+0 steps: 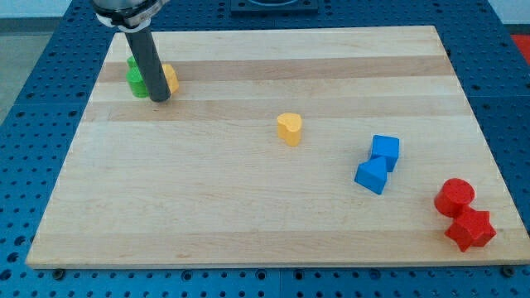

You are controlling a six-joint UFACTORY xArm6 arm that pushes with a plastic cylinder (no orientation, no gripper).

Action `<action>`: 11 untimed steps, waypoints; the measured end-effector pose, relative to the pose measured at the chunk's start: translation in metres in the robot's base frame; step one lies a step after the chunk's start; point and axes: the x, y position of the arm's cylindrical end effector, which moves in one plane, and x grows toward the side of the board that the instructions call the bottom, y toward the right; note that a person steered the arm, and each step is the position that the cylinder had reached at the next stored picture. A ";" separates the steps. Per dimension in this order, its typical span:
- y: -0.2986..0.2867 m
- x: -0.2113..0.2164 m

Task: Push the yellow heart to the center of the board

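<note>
heart [289, 128]: yellow, sits near the board's middle, a bit toward the view's right and top of dead centre; nothing touching it.
tip [161, 99]: on the board at the view's upper left, well apart from the heart.
rod [148, 62]: dark, straight, comes down from the view's top edge; hides part of the blocks behind it.
jaws: none on this arm, just the rod, so no spread or pinch to report.
green block [136, 79]: just left of the rod, partly hidden, shape unclear; tip is at its lower right.
yellow block [170, 78]: just right of the rod, partly hidden, shape unclear; looks to be touching the rod.
blue blocks: cube [385, 151] and a second one [372, 175] below-left of it, touching, right of centre.
red blocks: cylinder [455, 196] and a blockier one [470, 229] below it, touching, at the lower right corner.
board [207, 207]: light wood.
</note>
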 end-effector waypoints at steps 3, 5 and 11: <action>0.159 0.092; 0.190 0.123; 0.177 0.085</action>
